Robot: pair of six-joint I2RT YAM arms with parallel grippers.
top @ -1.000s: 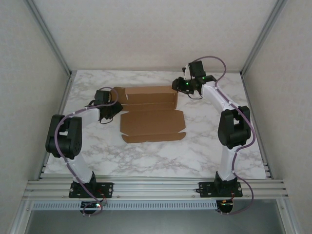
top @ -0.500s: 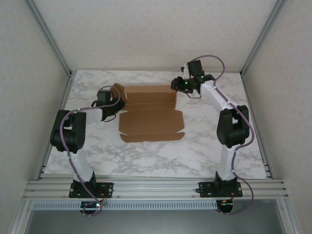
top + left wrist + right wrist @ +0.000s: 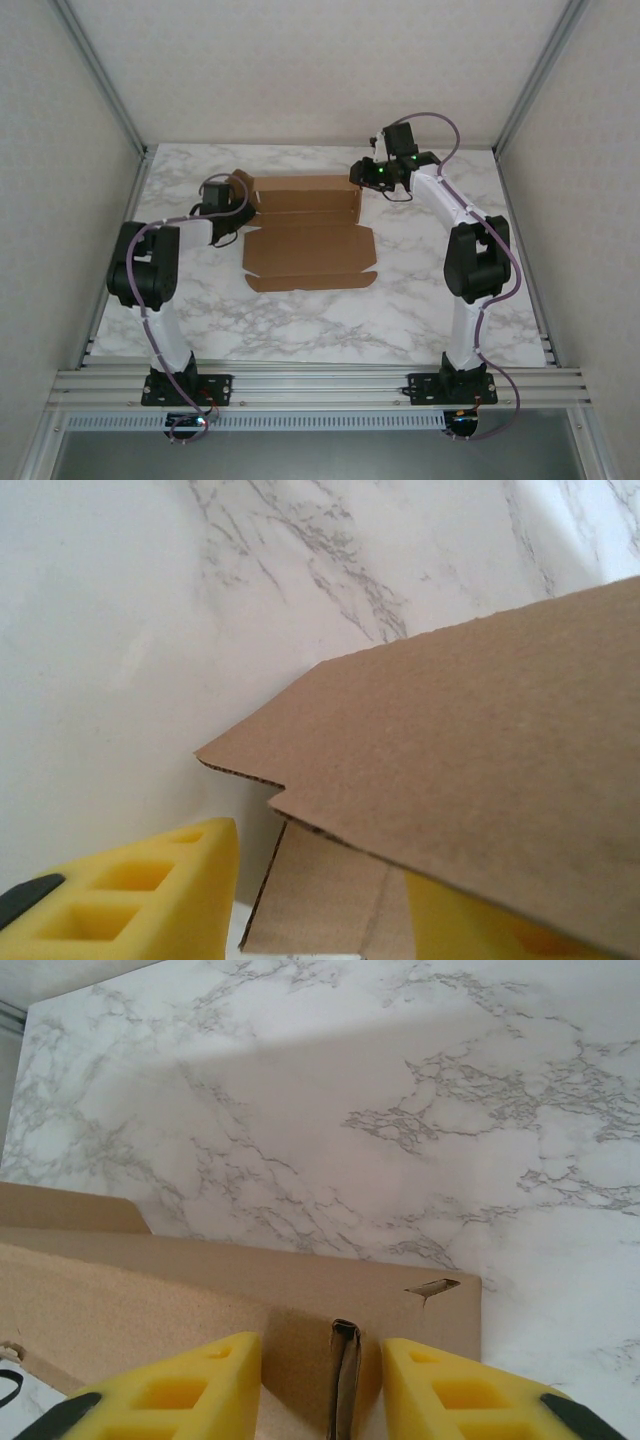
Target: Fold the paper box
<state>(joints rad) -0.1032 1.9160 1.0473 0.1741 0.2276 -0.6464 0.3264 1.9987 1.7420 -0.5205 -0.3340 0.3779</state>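
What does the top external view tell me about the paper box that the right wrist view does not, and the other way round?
Top external adds the layout: the whole paper box lies open on the marble table, front panel flat, far wall raised, left gripper at its left end, right gripper at its right end. Right wrist adds detail: a folded cardboard edge stands between the yellow fingers, apart from both, beside a small slot. Both share the brown cardboard on marble.

Plain brown paper box (image 3: 310, 250), part-folded: back wall upright, front panel flat.
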